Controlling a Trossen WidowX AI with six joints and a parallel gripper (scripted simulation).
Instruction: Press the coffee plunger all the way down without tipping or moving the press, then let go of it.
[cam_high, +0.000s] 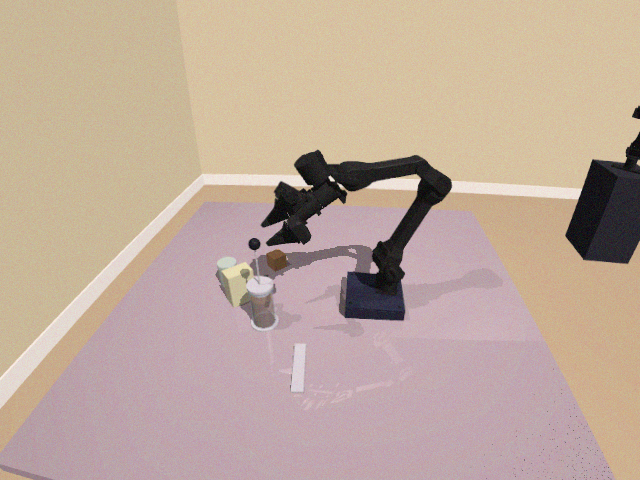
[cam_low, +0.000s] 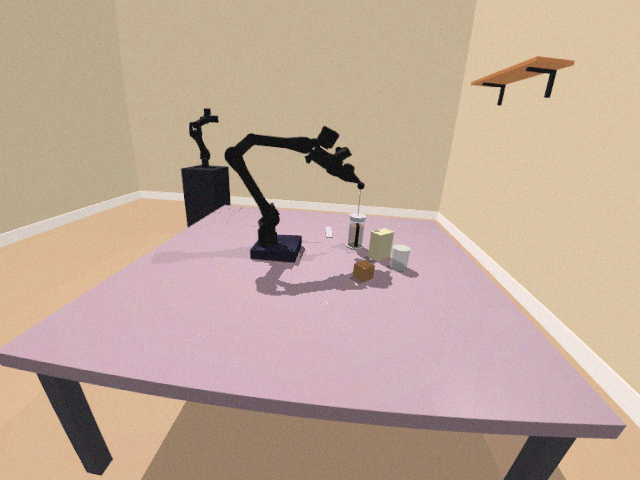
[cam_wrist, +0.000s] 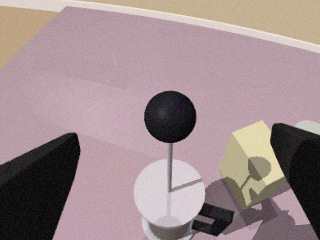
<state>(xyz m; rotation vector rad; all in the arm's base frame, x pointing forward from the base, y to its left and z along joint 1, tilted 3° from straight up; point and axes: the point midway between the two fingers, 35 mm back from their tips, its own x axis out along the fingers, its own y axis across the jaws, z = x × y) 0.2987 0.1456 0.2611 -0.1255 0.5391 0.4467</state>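
The coffee press (cam_high: 263, 307) (cam_low: 355, 235) stands upright on the table, a clear cylinder with brown contents and a white lid (cam_high: 260, 286) (cam_wrist: 169, 200). Its plunger is up: a thin rod rises from the lid to a black ball knob (cam_high: 254, 243) (cam_low: 360, 185) (cam_wrist: 170, 116). A black handle (cam_wrist: 214, 219) is at the side of the press. My gripper (cam_high: 264, 235) (cam_wrist: 176, 137) is wide open and empty, tilted downward. Its fingertips are near the knob's height, just short of it in the top view; in the wrist view the knob lies between the two fingers' directions, beyond the tips.
A pale yellow box (cam_high: 237, 284) (cam_low: 381, 244) (cam_wrist: 252, 165) stands close beside the press, with a pale green cylinder (cam_high: 226, 266) (cam_low: 400, 257) behind it. A brown cube (cam_high: 276, 259) (cam_low: 363, 271) lies nearby. A white flat bar (cam_high: 298, 367) (cam_low: 328, 231) lies on the table.
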